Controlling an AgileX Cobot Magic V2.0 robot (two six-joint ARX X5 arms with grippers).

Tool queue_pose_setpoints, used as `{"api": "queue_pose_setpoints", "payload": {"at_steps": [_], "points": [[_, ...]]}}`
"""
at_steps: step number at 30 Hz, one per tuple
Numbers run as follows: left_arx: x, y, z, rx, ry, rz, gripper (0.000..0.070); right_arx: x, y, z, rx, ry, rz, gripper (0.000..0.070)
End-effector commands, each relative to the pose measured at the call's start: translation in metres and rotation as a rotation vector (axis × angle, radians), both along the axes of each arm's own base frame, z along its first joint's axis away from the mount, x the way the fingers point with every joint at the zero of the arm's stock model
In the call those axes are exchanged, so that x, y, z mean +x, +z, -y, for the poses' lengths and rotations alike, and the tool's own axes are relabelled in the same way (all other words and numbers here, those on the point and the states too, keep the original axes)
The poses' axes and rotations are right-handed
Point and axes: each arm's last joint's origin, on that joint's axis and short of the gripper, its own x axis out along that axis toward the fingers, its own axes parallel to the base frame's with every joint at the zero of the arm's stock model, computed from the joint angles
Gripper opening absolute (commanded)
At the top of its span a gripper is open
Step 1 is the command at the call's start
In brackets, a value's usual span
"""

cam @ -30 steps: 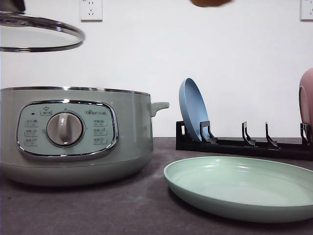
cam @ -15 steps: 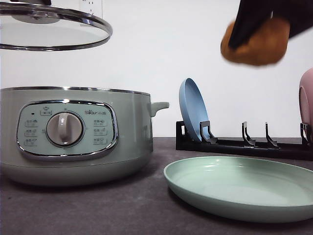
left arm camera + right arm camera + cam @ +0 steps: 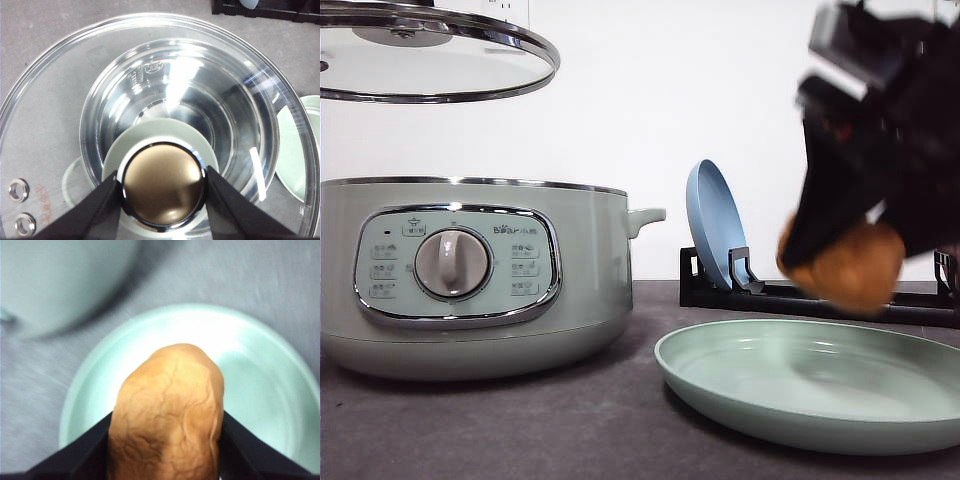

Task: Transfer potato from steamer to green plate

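Note:
The orange-brown potato [image 3: 850, 265] [image 3: 167, 412] hangs just above the pale green plate [image 3: 800, 385] [image 3: 260, 355], with my right gripper [image 3: 840, 250] [image 3: 167, 440] shut on it. The sage-green steamer [image 3: 470, 270] stands open on the left; its steel pot [image 3: 170, 100] looks bare inside. High above it my left gripper [image 3: 162, 187] is shut on the knob [image 3: 164, 184] of the glass lid [image 3: 430, 55] [image 3: 45, 125].
A black dish rack [image 3: 820, 295] stands behind the green plate, with a blue plate [image 3: 715, 225] upright in it and a pink plate [image 3: 948, 215] at the right edge. The dark grey table [image 3: 520, 420] runs across the front.
My right gripper has come down with the potato from the top of the view to just above the green plate. The lid has shifted slightly to the right.

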Motion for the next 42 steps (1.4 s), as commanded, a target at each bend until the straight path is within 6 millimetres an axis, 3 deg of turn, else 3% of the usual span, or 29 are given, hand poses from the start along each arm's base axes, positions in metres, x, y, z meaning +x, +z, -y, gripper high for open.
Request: {"api": "queue_pose_setpoints", "payload": {"at_steps": [1, 12, 14, 18, 23, 29, 42], "points": [[-0.001, 0.011, 0.001, -0.021, -0.013, 0.062, 0.0, 0.003, -0.005, -0.003, 0.013, -0.033, -0.025, 0.0122], [-0.001, 0.011, 0.001, -0.021, -0.013, 0.062, 0.0, 0.015, -0.035, -0.01, -0.051, -0.053, -0.117, 0.0129], [-0.001, 0.011, 0.001, -0.021, -0.013, 0.062, 0.0, 0.016, -0.039, -0.011, -0.061, -0.053, -0.132, 0.0166], [-0.001, 0.011, 0.001, -0.021, -0.013, 0.063, 0.0, 0.017, -0.04, -0.011, -0.063, -0.052, -0.137, 0.0308], [-0.001, 0.011, 0.001, -0.021, -0.014, 0.063, 0.0, 0.017, -0.039, -0.011, -0.058, -0.052, -0.13, 0.0362], [-0.001, 0.011, 0.005, -0.021, -0.027, 0.063, 0.0, 0.021, -0.019, -0.013, -0.019, -0.057, -0.062, 0.0548], [0.01, -0.001, 0.024, -0.008, -0.083, 0.022, 0.0, 0.021, 0.063, -0.012, 0.019, -0.043, 0.143, 0.0553]]}}
